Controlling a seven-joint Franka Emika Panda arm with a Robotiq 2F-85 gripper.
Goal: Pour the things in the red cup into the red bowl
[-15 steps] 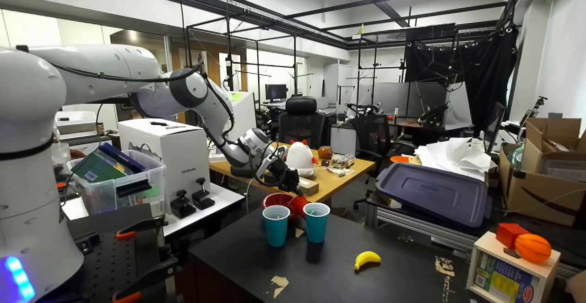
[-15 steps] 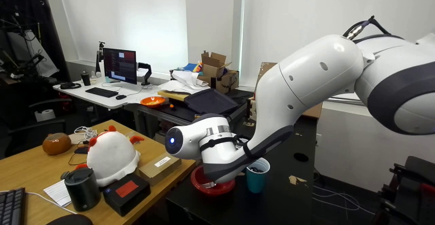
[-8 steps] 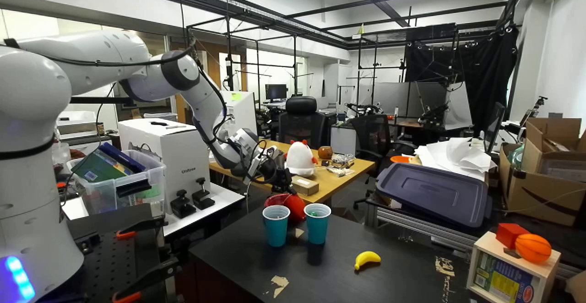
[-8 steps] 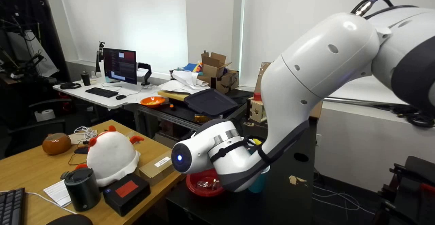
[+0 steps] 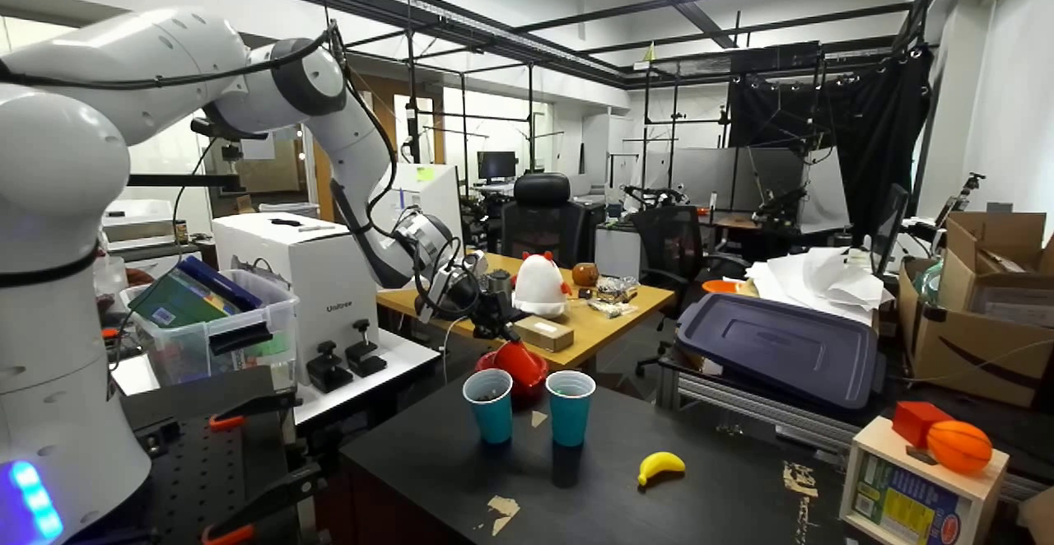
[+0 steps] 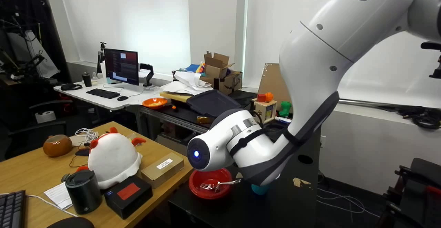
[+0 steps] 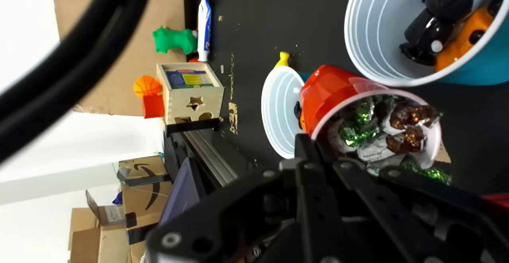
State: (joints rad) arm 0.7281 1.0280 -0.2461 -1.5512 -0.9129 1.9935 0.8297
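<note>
We have the red cup (image 7: 334, 88) tilted in the wrist view, at 2 o'clock from the gripper (image 7: 316, 146), which is pinched on its rim. Its long axis runs from base at 10 o'clock to mouth at 4 o'clock, and the coming move turns on that: the bowl (image 7: 497, 200), a mere sliver there, lies at 4 o'clock from the mouth. We judge the pour unfinished, since foil-wrapped sweets (image 7: 377, 146) crowd the mouth (a few poke past the lip, so some could drop short). In an exterior view, cutlery (image 6: 216, 186) lies in the bowl, one handle jutting over its 3 o'clock rim. At 1 o'clock from the red cup is the near blue cup (image 7: 381, 36), touching or not we cannot tell; the far blue cup (image 7: 278, 108) stands behind at 9 o'clock. We would head for 4 o'clock, away from both, before tipping further.
</note>
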